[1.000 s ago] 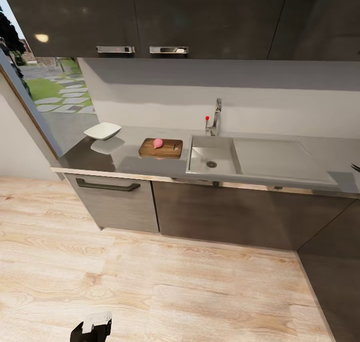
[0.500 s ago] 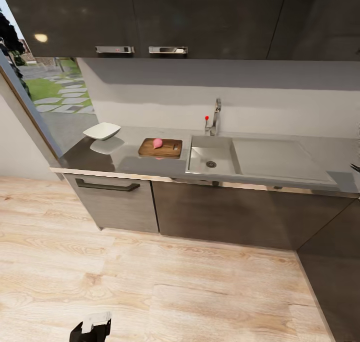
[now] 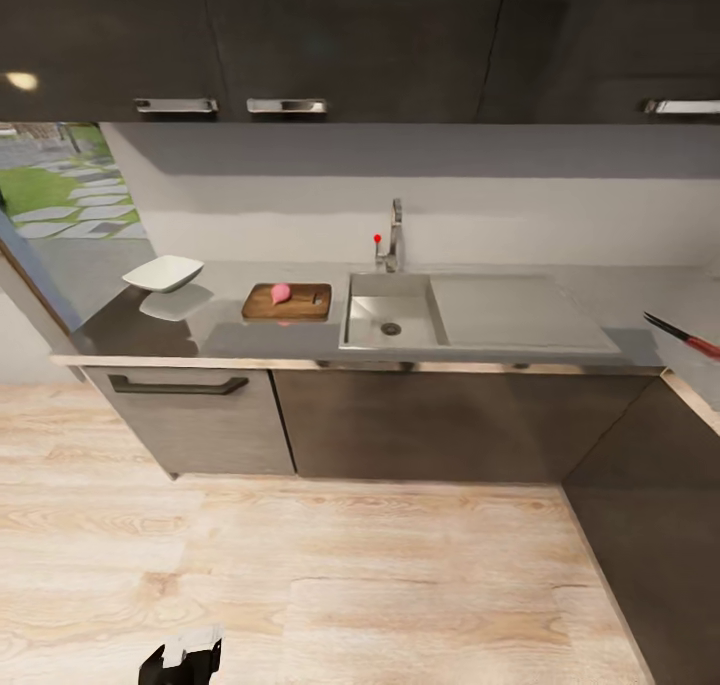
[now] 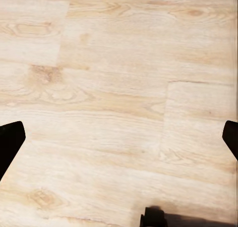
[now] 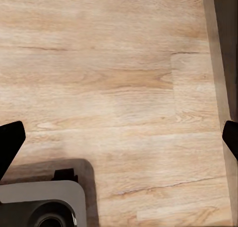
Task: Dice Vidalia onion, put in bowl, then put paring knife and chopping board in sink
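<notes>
Both grippers spread wide over light wooden floor (image 4: pixel 119 88); well ahead, pinkish round onion (image 3: pixel 281 292) on brown wooden board (image 3: pixel 300 303); red-handled knife (image 3: pixel 683 336) far right.

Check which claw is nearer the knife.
Right, probably. Knife lies on the counter far right; right claw hangs over floor beside a dark cabinet, left claw over floor at lower left.

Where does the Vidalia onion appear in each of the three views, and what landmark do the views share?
Head view: the Vidalia onion lies on the chopping board, left of the sink.
Left wrist view: not in it.
Right wrist view: not in it.
Shared landmark: the wooden floor.
</notes>
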